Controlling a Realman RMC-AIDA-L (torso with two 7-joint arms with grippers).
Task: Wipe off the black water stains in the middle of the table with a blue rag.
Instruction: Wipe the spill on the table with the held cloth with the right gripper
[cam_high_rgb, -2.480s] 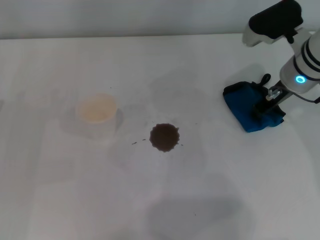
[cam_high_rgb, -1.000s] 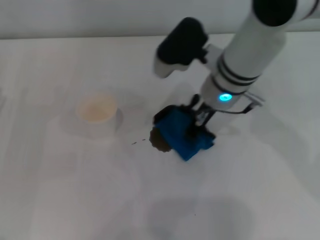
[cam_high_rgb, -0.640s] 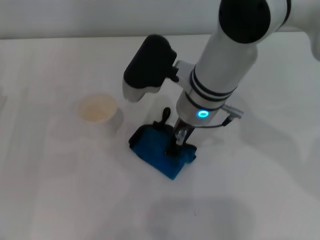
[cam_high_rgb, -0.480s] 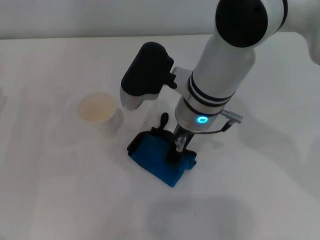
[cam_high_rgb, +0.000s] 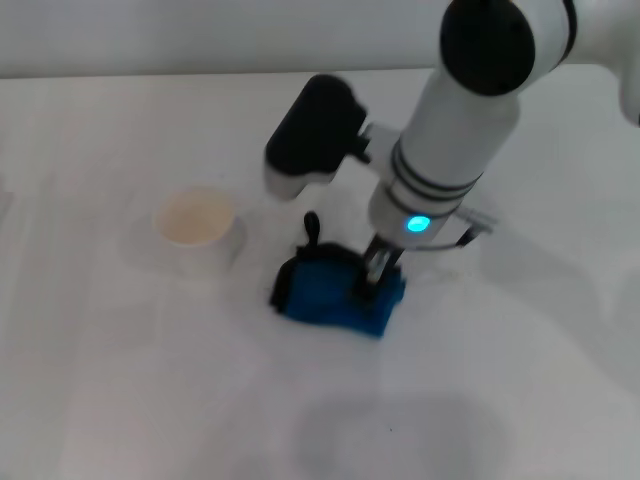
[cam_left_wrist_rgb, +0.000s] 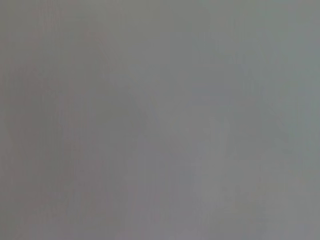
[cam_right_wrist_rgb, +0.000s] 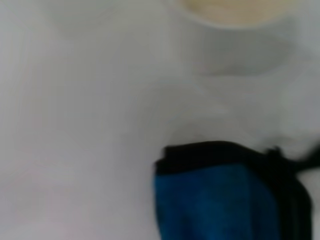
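My right gripper (cam_high_rgb: 372, 282) is shut on the blue rag (cam_high_rgb: 335, 292) and presses it flat on the white table (cam_high_rgb: 120, 380) in the middle, just right of the cup. The rag's black loop sticks up at its far edge. The rag also shows in the right wrist view (cam_right_wrist_rgb: 215, 205), blue with black edging. The black water stains are not visible; the rag and arm cover the spot where the blot lay. The left gripper is out of view, and the left wrist view shows only plain grey.
A translucent whitish plastic cup (cam_high_rgb: 195, 236) stands upright left of the rag, a short gap away, and shows in the right wrist view (cam_right_wrist_rgb: 235, 25) too. My right arm reaches in from the far right over the table.
The right gripper dragged the rag from the right side of the table onto the stain and over it. In the last half second the rag shifted slightly right and back and turned.
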